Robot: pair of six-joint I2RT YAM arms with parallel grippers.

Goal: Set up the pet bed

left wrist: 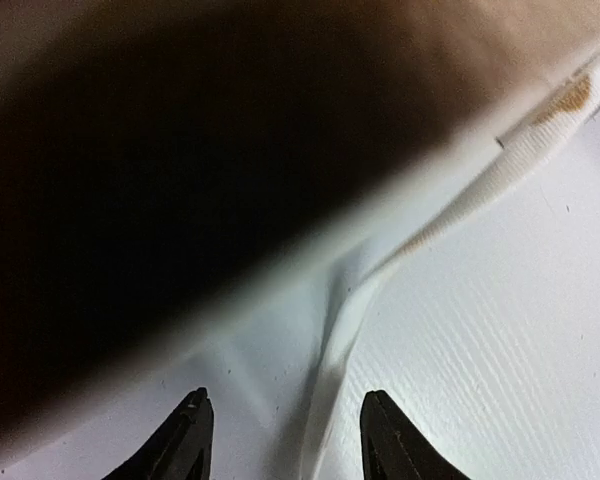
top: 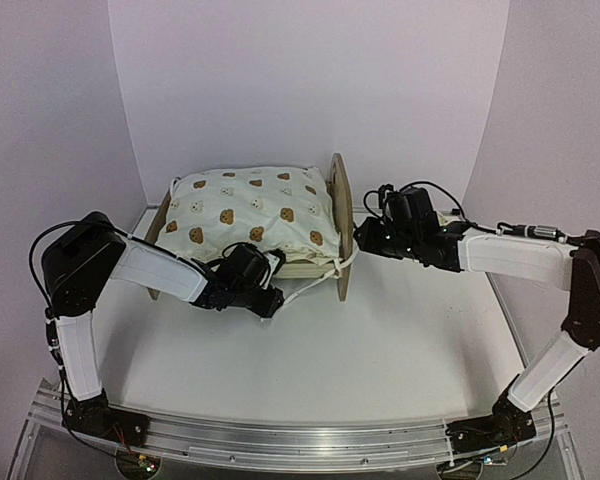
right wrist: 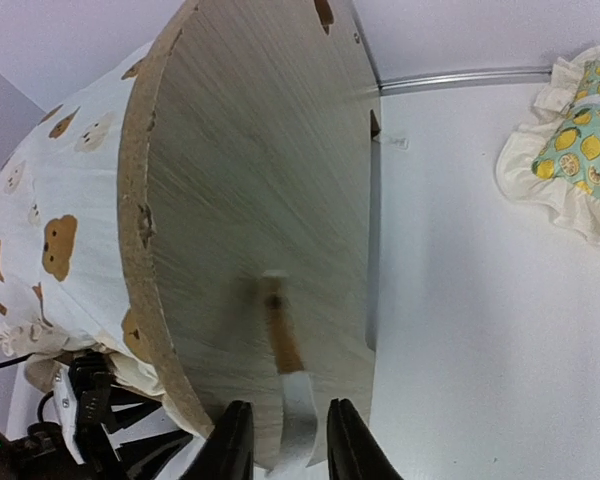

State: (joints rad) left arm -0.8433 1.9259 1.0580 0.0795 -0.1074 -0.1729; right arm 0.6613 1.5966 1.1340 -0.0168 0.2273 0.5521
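Cream bear-print cushion (top: 250,205), light-wood pet bed (top: 341,210)

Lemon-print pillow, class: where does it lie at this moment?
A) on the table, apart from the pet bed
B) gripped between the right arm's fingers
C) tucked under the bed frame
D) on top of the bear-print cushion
A: in the right wrist view the lemon-print pillow lies on the white table, with bare surface between it and the pet bed.

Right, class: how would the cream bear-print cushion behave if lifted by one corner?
Probably floppy: the cream bear-print cushion wrinkles over the light-wood bed frame, so it would sag. Likely light: puffy fabric. Its white ties may drag.
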